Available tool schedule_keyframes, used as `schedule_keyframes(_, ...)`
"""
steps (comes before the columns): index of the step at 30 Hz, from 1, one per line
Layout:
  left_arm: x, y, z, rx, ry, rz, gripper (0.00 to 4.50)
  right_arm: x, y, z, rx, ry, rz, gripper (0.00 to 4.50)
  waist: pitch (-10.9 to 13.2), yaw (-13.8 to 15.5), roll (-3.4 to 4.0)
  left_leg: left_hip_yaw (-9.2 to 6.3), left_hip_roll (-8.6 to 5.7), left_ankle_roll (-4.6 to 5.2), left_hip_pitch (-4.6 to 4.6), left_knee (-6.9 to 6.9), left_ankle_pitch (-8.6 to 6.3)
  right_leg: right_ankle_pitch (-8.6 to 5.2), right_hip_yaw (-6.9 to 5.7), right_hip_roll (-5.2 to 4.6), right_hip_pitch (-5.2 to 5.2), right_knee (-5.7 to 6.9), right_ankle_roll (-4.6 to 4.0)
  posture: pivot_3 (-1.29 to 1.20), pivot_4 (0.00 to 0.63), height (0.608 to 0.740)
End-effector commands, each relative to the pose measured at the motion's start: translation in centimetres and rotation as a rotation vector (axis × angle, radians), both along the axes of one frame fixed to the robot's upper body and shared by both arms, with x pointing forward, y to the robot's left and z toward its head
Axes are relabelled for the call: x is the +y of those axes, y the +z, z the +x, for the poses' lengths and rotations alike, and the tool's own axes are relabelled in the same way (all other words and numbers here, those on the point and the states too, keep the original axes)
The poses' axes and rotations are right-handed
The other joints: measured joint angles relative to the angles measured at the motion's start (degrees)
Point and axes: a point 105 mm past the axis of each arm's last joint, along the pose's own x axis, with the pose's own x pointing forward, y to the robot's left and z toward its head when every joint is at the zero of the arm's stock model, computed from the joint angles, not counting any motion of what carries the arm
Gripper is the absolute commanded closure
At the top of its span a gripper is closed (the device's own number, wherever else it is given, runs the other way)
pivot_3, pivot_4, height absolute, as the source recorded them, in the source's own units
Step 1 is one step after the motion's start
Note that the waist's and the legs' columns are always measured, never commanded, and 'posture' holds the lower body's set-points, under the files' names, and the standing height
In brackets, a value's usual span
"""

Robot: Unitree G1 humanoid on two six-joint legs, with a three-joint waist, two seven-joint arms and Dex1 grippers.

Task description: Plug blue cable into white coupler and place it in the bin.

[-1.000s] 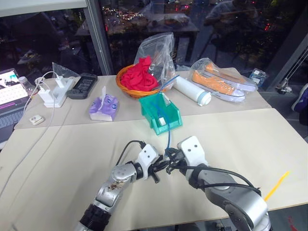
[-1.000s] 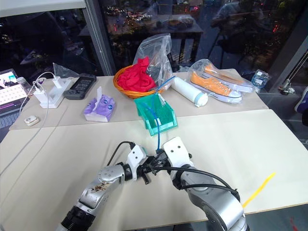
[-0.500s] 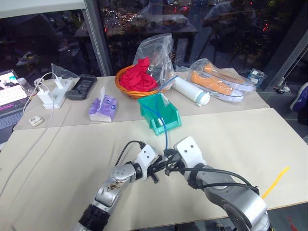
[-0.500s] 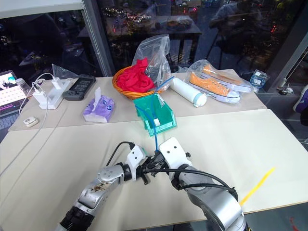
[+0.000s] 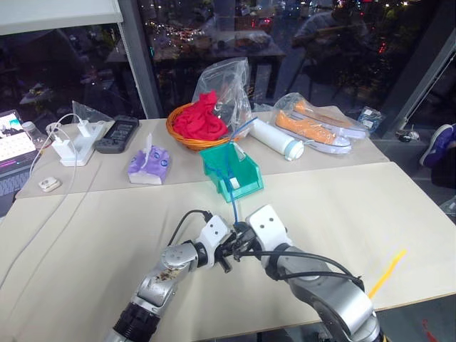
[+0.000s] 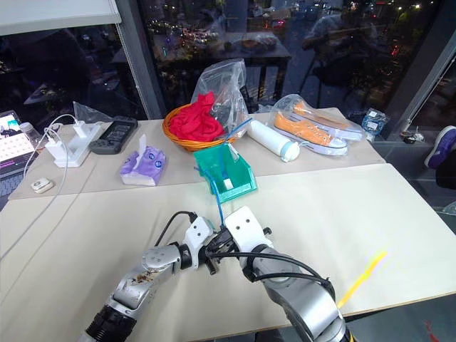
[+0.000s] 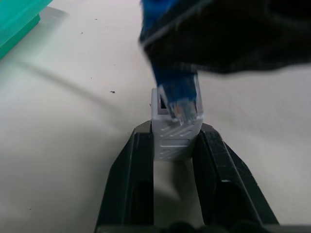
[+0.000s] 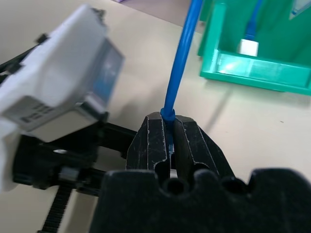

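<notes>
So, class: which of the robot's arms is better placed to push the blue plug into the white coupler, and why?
The right. The right gripper is shut on the blue cable with its plug at the white coupler's opening; the left gripper just steadies the coupler.

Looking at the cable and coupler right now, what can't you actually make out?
- Left wrist view: the rear of the bright-blue cable's plug; the dark blurred right gripper covers it.
- Head views: the coupler is hidden between left gripper and right gripper.
</notes>
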Motion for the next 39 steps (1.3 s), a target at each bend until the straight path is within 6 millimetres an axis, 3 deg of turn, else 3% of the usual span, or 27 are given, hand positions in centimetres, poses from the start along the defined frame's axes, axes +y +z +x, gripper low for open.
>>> schedule_keyframes(1, 0.1, 2.6, 0.2, -0.089, -0.002, -0.051, 3.86, -0.8, -6.6, -2.1, 0.272, 0.007, -0.137, 4.5, 0.0, -0.03, 0.09, 0.04, -0.01, -0.01, -0.1, 0.03, 0.0, 0.0, 0.06, -0.01, -0.16, 0.03, 0.0, 0.0, 0.15, 0.732)
schedule_keyframes(6, 0.2, 2.6, 0.1, -0.087, 0.001, -0.051, 3.86, -1.5, -6.5, -1.8, 0.262, -0.02, -0.142, 4.5, -0.01, 0.02, 0.09, 0.03, -0.01, 0.0, -0.06, 0.0, 0.0, 0.0, 0.04, 0.0, -0.1, 0.01, -0.01, 0.0, 0.15, 0.732)
schedule_keyframes(9, 0.2, 2.5, 0.1, -0.084, 0.0, -0.049, 3.86, -2.2, -4.8, -0.4, 0.176, -0.053, -0.119, 4.5, -0.01, 0.06, 0.09, 0.03, -0.01, 0.0, -0.07, 0.0, -0.01, -0.01, 0.05, 0.0, -0.1, 0.0, -0.01, 0.0, 0.15, 0.732)
schedule_keyframes(11, 0.2, 2.5, 0.1, -0.084, -0.002, -0.049, 3.86, -2.8, -2.2, 1.2, 0.062, -0.1, -0.068, 4.5, 0.02, 0.09, 0.08, 0.03, -0.01, 0.0, -0.09, 0.01, 0.0, -0.01, 0.05, -0.01, -0.11, 0.0, 0.0, 0.0, 0.15, 0.732)
schedule_keyframes(13, 0.3, 2.5, 0.1, -0.085, -0.002, -0.049, 3.86, -3.4, 1.7, 2.8, -0.044, -0.149, 0.058, 4.5, 0.11, 0.09, 0.09, 0.03, -0.01, 0.0, -0.14, 0.01, 0.0, -0.01, 0.04, -0.01, -0.17, 0.0, -0.01, 0.0, 0.15, 0.732)
schedule_keyframes(16, 0.3, 2.5, 0.1, -0.085, -0.002, -0.047, 3.86, -4.7, 6.4, 3.9, -0.133, -0.219, 0.259, 4.5, 0.32, 0.26, 0.11, 0.02, -0.01, -0.03, -0.23, 0.03, 0.01, 0.0, 0.04, 0.0, -0.24, 0.01, -0.01, 0.0, 0.15, 0.732)
schedule_keyframes(18, 0.3, 2.5, 0.0, -0.085, -0.002, -0.047, 3.86, -5.8, 8.4, 4.2, -0.164, -0.268, 0.362, 4.5, 0.35, 0.37, 0.12, 0.02, -0.01, -0.03, -0.3, 0.03, 0.01, 0.01, 0.04, -0.01, -0.3, 0.0, -0.01, 0.0, 0.15, 0.732)
schedule_keyframes(25, 0.4, 2.5, -0.2, -0.082, -0.003, -0.049, 3.86, -6.6, 9.1, 3.9, -0.159, -0.304, 0.428, 4.5, 0.42, 1.07, 0.28, 0.0, -0.04, 0.01, -0.53, -0.08, -0.03, -0.01, -0.01, -0.03, -0.58, -0.04, 0.02, 0.0, 0.15, 0.732)
schedule_keyframes(32, 0.3, 2.5, -0.2, -0.081, -0.008, -0.048, 3.86, -5.1, 6.6, 2.7, -0.09, -0.259, 0.346, 4.5, 0.51, 1.05, 0.42, 0.02, -0.05, -0.02, -0.71, 0.04, -0.01, -0.01, 0.01, -0.05, -0.69, -0.01, 0.02, 0.0, 0.15, 0.732)
schedule_keyframes(39, -0.6, 2.7, 0.0, -0.084, -0.026, -0.057, 3.86, -4.0, 5.6, 1.3, -0.08, -0.225, 0.352, 4.5, 0.52, 1.26, 0.42, 0.02, -0.05, -0.02, -0.73, 0.07, 0.0, -0.01, 0.01, -0.05, -0.69, -0.02, 0.02, 0.0, 0.15, 0.732)
